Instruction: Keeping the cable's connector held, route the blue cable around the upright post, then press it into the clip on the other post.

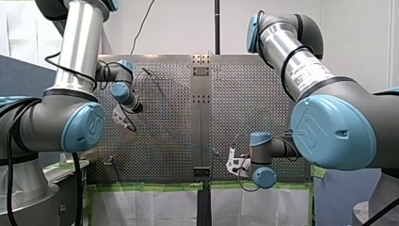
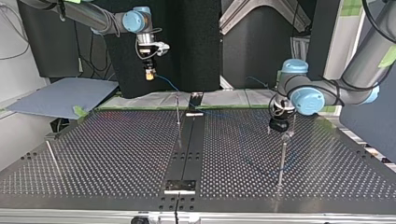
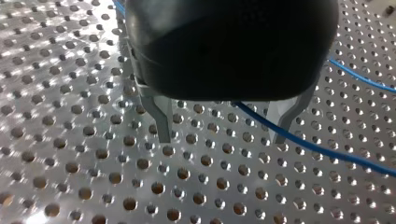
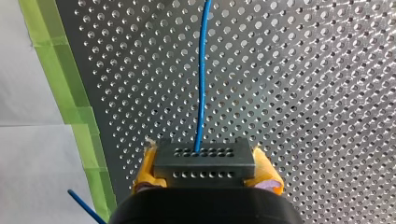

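My right gripper [image 4: 205, 169] is shut on the black connector [image 4: 204, 154], with a yellow pad on either side. The blue cable [image 4: 201, 84] runs straight away from the connector over the perforated plate. In the top view my right gripper [image 2: 149, 73] hangs high at the back left, and the cable [image 2: 167, 83] trails down from it. My left gripper [image 3: 223, 137] stands open close above the plate; the cable [image 3: 322, 149] passes between its metal fingers [image 3: 161, 121] untouched. In the top view my left gripper [image 2: 279, 125] is just behind a thin upright post [image 2: 282, 158]. A second post [image 2: 178, 109] stands near the middle.
A dark centre strip [image 2: 189, 149] divides the perforated table [image 2: 107, 154]. A thin rod [image 2: 53, 157] leans at the top view's left edge. Green tape [image 4: 70, 98] lines the plate's edge beside my right gripper. A blue-grey sheet [image 2: 65, 95] lies off the table at the back left.
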Robot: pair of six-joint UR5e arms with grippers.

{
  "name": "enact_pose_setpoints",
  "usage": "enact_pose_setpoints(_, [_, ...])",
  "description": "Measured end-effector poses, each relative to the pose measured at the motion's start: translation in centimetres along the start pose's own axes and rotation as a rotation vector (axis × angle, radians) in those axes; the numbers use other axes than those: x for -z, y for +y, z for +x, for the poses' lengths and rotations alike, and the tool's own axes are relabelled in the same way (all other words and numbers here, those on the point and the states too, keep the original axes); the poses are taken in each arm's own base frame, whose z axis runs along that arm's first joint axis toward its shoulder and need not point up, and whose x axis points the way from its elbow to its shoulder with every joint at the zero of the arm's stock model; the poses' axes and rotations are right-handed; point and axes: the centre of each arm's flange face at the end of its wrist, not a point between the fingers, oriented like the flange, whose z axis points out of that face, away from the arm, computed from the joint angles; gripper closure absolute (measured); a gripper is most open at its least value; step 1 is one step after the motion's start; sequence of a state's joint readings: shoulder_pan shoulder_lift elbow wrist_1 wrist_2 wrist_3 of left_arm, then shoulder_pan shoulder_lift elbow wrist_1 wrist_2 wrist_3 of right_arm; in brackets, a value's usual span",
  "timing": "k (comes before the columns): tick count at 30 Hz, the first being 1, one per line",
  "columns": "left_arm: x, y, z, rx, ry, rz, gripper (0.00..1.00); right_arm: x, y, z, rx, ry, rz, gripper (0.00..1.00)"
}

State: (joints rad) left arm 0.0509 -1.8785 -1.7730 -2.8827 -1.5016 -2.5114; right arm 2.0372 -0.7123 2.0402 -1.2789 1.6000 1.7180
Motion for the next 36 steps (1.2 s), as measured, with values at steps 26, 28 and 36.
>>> enact_pose_setpoints(26, [2.7,-0.8,-1.1,0.242,-0.014,0.128,0.00,-0.1,-0.1,0.1,-0.002,0.010,0.010,1.00])
enact_pose_setpoints(28, [3.3,-1.1,-1.5,0.260,-0.029,0.139,0.00,-0.1,-0.1,0.1,-0.003,0.010,0.013,1.00])
enact_pose_setpoints(36, [5.4,-2.3,-2.5,0.337,-0.057,0.169,0.00,-0.1,-0.2,0.1,-0.004,0.010,0.015,1.00])
